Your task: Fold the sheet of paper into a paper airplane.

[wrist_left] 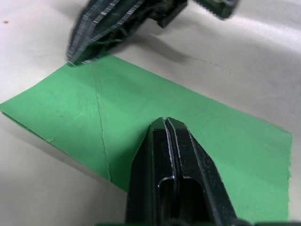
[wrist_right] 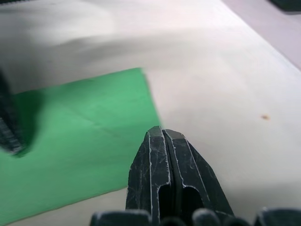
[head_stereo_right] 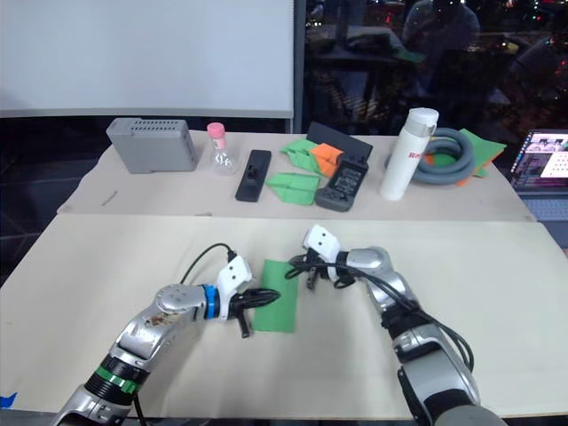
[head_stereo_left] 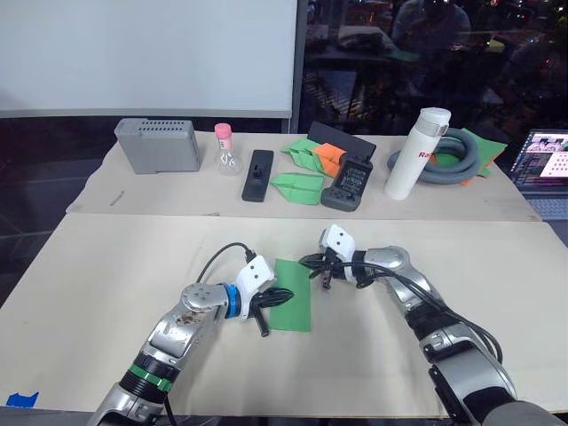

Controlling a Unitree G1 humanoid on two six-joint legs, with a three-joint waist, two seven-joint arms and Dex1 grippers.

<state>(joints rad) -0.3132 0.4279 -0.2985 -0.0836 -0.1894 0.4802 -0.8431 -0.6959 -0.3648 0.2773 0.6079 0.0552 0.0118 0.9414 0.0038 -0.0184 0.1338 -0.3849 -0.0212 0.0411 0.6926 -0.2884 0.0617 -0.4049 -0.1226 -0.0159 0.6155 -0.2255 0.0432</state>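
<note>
The sheet of paper point(head_stereo_left: 293, 306) lies flat on the beige table as a bright green rectangle with a diagonal crease point(wrist_left: 101, 127). My left gripper point(head_stereo_left: 279, 296) is shut, and its tip rests on the paper's middle. My right gripper point(head_stereo_left: 313, 268) is also shut and sits at the paper's far right corner, with its tip over the edge point(wrist_right: 162, 134). In the left wrist view my right gripper point(wrist_left: 108, 28) touches the far corner of the sheet. Nothing is held between either pair of fingers.
On the back table stand a grey box point(head_stereo_left: 158, 145), a pink-capped flask point(head_stereo_left: 227, 151), a black bar point(head_stereo_left: 257, 175), small green darts point(head_stereo_left: 297, 188), an orange dart point(head_stereo_left: 330, 155), a black controller point(head_stereo_left: 352, 182), a white bottle point(head_stereo_left: 417, 153), a grey hose point(head_stereo_left: 453, 164) and a laptop point(head_stereo_left: 546, 169).
</note>
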